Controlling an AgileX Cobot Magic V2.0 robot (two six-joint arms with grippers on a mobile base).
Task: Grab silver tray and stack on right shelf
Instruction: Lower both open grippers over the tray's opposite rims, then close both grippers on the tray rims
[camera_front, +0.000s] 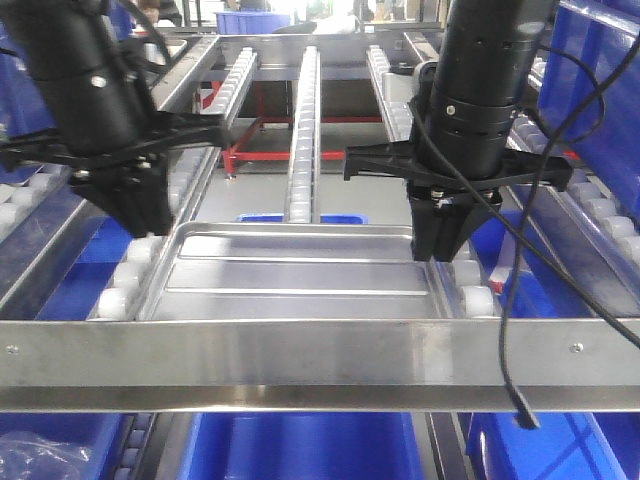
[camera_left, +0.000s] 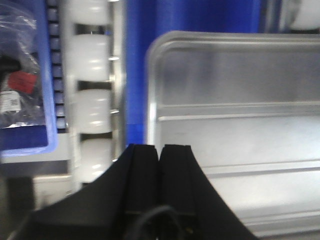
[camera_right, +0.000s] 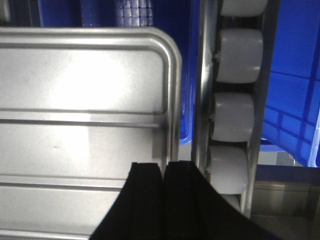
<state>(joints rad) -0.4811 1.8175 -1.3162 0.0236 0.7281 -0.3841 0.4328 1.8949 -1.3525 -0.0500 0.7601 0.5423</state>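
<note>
The silver tray lies flat on the middle shelf, its near rim close behind the flat steel front bar. Two long ridges cross its floor. My left gripper is shut at the tray's left rim; in the left wrist view the jaws meet on the rim of the tray. My right gripper is shut at the right rim; in the right wrist view the jaws close on the edge of the tray. White rollers run alongside.
A centre roller row runs back up the shelf. Blue bins sit below. A red frame stands behind. A black cable hangs from my right arm over the front bar. Neighbouring roller racks flank both sides.
</note>
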